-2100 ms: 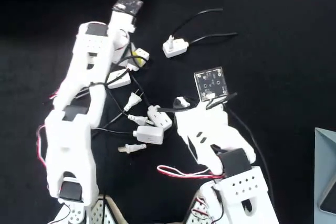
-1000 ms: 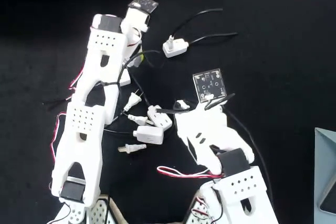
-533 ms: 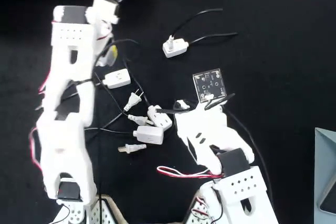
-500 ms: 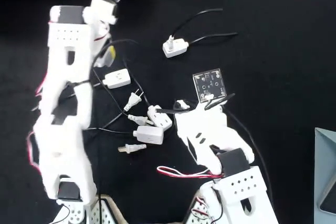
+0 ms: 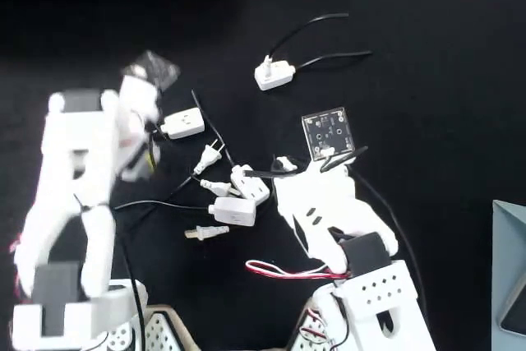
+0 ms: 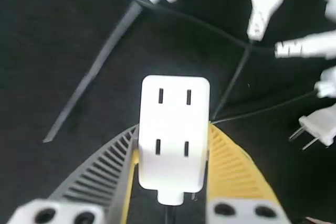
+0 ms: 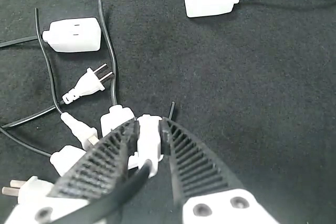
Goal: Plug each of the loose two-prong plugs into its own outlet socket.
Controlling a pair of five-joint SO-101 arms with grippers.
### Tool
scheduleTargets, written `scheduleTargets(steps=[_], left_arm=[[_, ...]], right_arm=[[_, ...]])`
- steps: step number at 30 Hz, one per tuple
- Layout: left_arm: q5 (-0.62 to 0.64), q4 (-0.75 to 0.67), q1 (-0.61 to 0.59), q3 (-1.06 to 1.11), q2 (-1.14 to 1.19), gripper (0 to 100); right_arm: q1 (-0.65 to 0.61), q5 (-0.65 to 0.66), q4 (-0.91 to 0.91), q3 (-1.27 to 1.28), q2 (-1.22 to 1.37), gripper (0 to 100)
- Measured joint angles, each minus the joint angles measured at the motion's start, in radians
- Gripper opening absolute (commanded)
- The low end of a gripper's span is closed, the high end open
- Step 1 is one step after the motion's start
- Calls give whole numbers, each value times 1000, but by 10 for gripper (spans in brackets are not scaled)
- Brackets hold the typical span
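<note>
Three loose plugs [image 5: 209,156], one socket [image 6: 174,98] in claw [image 6: 172,135].

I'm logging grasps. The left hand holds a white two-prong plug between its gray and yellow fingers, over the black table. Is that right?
Not quite. The left hand holds a white outlet socket, not a plug: the left wrist view shows two pairs of slots on its face and no prongs. The rest stands: it sits between the gray and yellow fingers, over the black table.
</note>
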Motion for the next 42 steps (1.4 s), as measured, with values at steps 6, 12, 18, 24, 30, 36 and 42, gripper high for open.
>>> scheduleTargets(steps=[6,12,18,24,30,36,42], left_arm=[[-55,-341,0,370,-95,34],[-72,-557,-32,446,-77,227],[-35,-592,-63,448,-64,309],[-25,-585,-71,446,-69,312],[-23,-411,-152,404,-247,311],[-17,-285,-307,402,-555,311],[68,-256,-445,554,-847,307]], right_arm=[[0,0,0,0,0,11],[0,0,0,0,0,11],[0,0,0,0,0,11],[0,0,0,0,0,11],[-2,0,-14,0,0,11],[-164,0,-18,-55,44,11],[-313,0,-75,-232,284,11]])
